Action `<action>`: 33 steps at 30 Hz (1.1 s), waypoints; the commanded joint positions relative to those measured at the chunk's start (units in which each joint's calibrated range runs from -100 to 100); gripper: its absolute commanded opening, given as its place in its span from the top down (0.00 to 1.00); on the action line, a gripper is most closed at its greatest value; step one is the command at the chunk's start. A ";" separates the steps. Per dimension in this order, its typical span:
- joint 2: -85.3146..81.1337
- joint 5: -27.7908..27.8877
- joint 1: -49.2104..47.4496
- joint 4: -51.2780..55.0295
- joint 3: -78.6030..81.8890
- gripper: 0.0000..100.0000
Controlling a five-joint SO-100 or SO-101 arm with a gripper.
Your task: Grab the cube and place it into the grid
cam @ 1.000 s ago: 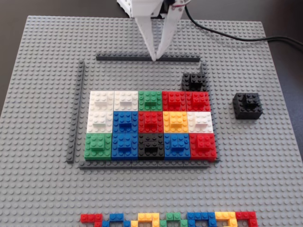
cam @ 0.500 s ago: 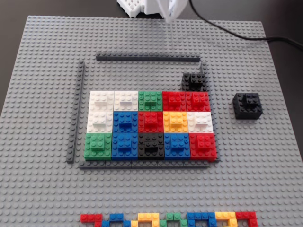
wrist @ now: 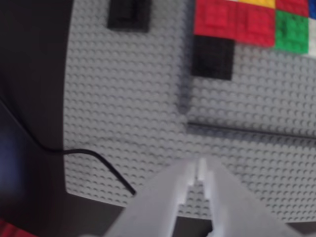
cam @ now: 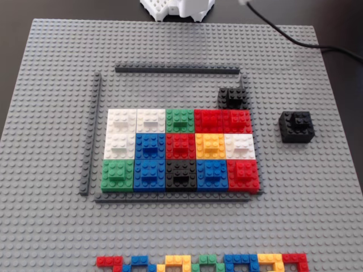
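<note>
1. The white plastic arm base (cam: 177, 8), with a bumpy, toothed lower edge, shows at the top of the fixed view.
2. A thin black cable (cam: 295, 41) curves away from the base toward the right.
3. In the wrist view, two white plastic wedge-shaped fingers (wrist: 163, 202) taper to narrow tips; the inner edge of one is stepped.

A large grey studded baseplate (cam: 45, 226) covers nearly all of the fixed view, evenly lit with only soft, faint shadows. Beyond its edges a dark, near-black worktop (cam: 17, 11) shows at the top corners and along the sides. A black cable (cam: 295, 41) runs across the worktop onto the baseplate's upper right. In the wrist view the same dark worktop (wrist: 29, 98) borders the baseplate.
</note>
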 commanded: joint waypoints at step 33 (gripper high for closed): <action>65.15 -4.88 -3.63 2.96 -59.62 0.69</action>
